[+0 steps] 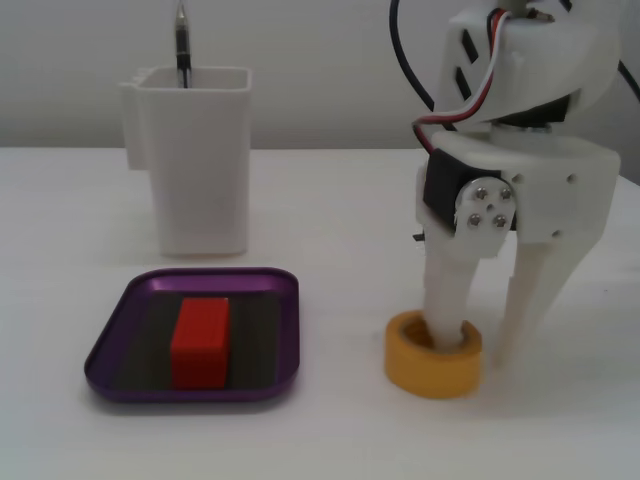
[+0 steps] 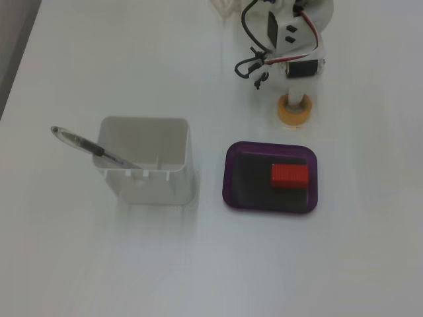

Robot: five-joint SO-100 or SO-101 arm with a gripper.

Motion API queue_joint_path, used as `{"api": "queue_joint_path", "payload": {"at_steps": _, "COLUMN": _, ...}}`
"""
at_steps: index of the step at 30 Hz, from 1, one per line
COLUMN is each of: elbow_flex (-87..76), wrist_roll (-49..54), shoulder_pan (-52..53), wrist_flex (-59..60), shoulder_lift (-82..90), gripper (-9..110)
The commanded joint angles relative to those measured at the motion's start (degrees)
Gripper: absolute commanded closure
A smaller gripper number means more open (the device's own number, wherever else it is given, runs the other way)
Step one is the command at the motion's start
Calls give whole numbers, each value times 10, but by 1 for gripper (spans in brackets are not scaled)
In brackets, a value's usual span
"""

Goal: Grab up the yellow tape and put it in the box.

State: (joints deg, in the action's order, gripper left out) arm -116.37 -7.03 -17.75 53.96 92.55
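Grasp stage. White two-finger gripper [image 1: 478, 345] spread, one finger in core of small yellow-orange tape roll [image 1: 433, 367], resting on white desk [image 1: 330, 200] toward far edge. Lift and transfer to shallow purple metal tray [image 1: 130, 310] outstanding.

Tray [image 1: 262, 381]: purple metal look, satin sheen, dark matt floor. Block [image 1: 200, 341]: red plastic, smooth. Holder [image 1: 198, 170]: white plastic, faintly glossy. Tape [image 1: 431, 370]: yellow, matt. Gripper [image 1: 485, 335]: white plastic, matt. Table [image 1: 330, 200]: white, smooth.

Bright, even, diffuse light; white bench [image 2: 99, 264] nearly washed out; shadows faint; both fixed views soft, slightly blurred, low detail.
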Motion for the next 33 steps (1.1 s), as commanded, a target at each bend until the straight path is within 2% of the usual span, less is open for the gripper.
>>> {"api": "queue_joint_path", "payload": {"at_steps": 1, "elbow_flex": 15, "wrist_roll": -1, "shoulder_pan": -3, "wrist_flex": -2, "shoulder_lift": -6, "gripper": 102}}
{"api": "queue_joint_path", "payload": {"at_steps": 5, "elbow_flex": 69, "wrist_roll": 1, "shoulder_pan": 3, "wrist_flex": 16, "shoulder_lift": 45, "gripper": 102}}
{"api": "queue_joint_path", "payload": {"at_steps": 12, "elbow_flex": 236, "wrist_roll": 5, "shoulder_pan": 98, "wrist_flex": 36, "shoulder_lift": 107, "gripper": 102}}
{"api": "queue_joint_path", "payload": {"at_steps": 19, "elbow_flex": 346, "wrist_roll": 5, "shoulder_pan": 183, "wrist_flex": 29, "shoulder_lift": 24, "gripper": 102}}
{"api": "queue_joint_path", "payload": {"at_steps": 33, "elbow_flex": 364, "wrist_roll": -1, "shoulder_pan": 180, "wrist_flex": 26, "shoulder_lift": -120, "gripper": 102}}
